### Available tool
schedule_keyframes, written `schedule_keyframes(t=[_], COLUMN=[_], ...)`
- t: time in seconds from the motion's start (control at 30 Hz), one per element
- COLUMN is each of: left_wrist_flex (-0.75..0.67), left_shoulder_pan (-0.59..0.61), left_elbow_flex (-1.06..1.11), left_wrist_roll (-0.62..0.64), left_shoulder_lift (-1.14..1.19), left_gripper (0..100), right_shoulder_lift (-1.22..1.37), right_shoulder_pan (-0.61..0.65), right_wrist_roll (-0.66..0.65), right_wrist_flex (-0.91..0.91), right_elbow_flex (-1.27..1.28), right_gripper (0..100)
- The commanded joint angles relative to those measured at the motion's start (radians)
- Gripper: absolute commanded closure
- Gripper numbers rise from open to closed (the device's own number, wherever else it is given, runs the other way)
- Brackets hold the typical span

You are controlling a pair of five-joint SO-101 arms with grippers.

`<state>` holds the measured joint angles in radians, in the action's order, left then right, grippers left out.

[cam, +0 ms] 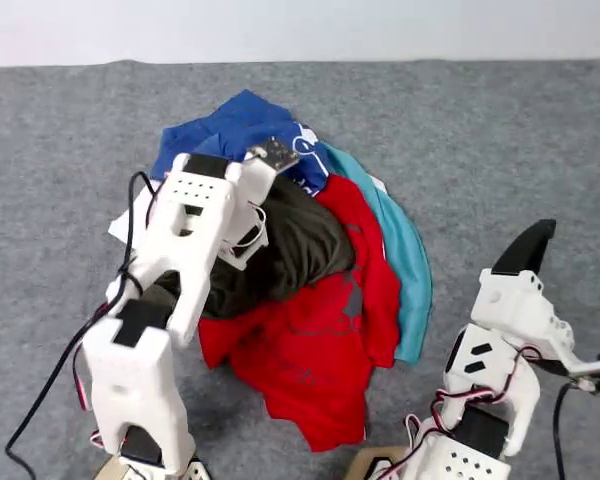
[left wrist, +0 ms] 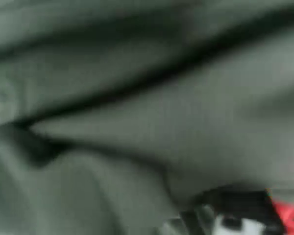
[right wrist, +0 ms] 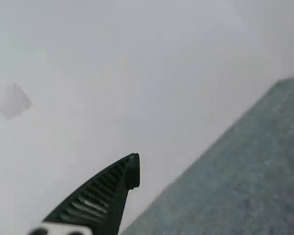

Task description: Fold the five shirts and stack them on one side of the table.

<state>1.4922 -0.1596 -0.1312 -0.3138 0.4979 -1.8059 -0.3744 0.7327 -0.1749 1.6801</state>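
Inspection finds 5 shirts heaped unfolded at the middle of the grey worktop [cam: 500, 130]: a blue shirt [cam: 235, 125] at the far side, a teal shirt [cam: 405, 250] along the right edge, a red shirt [cam: 325, 340] spread nearest the arm bases, and a dark grey-green shirt [cam: 300, 245] on top. Of the white shirt [cam: 123, 226] a mere sliver shows from under the pile. The left hand [cam: 242, 238] is down on the dark shirt, masked by its own wrist; open or closed cannot be told. The right hand [cam: 525, 250] is raised off to the right, well apart from the pile, 1 black finger [right wrist: 108, 196] visible, state likewise undetermined.
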Motion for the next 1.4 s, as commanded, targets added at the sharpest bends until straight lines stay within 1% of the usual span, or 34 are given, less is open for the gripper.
schedule_keyframes(t=[0.0,0.07,0.23,0.3,0.47,0.63,0.83,0.93,1.1,1.2,1.37], left_wrist_flex=[0.028,0.052,0.141,0.153,0.153,0.178,0.193,0.193,0.189,0.167,0.060], left_shoulder_pan=[0.003,0.003,0.023,0.051,0.167,0.342,0.615,0.750,0.947,1.042,1.168], left_elbow_flex=[-0.073,-0.120,-0.246,-0.289,-0.321,-0.323,-0.325,-0.325,-0.326,-0.315,-0.237], left_wrist_roll=[-0.014,-0.012,0.006,0.046,0.126,0.141,0.133,0.083,0.021,-0.025,-0.060], left_shoulder_lift=[0.040,0.035,-0.037,-0.084,-0.199,-0.285,-0.370,-0.391,-0.393,-0.390,-0.390], left_gripper=[90,100,100,100,100,100,100,100,100,100,100], right_shoulder_lift=[-0.007,-0.007,-0.007,-0.007,-0.007,-0.008,-0.008,-0.008,-0.007,-0.008,-0.008], right_shoulder_pan=[-0.012,-0.015,-0.085,-0.111,-0.122,-0.114,-0.116,-0.108,-0.027,-0.021,-0.021], right_wrist_roll=[0.008,0.008,0.009,0.009,0.009,0.009,0.005,-0.003,-0.124,-0.133,-0.132], right_wrist_flex=[-0.062,-0.091,-0.160,-0.176,-0.166,-0.165,-0.176,-0.176,-0.246,-0.254,-0.254], right_elbow_flex=[0.003,0.003,0.003,0.003,0.003,0.000,0.003,0.003,0.003,0.000,-0.002], right_gripper=[14.0,14.0,14.0,14.0,14.0,14.0,14.0,14.3,15.1,21.8,37.3])
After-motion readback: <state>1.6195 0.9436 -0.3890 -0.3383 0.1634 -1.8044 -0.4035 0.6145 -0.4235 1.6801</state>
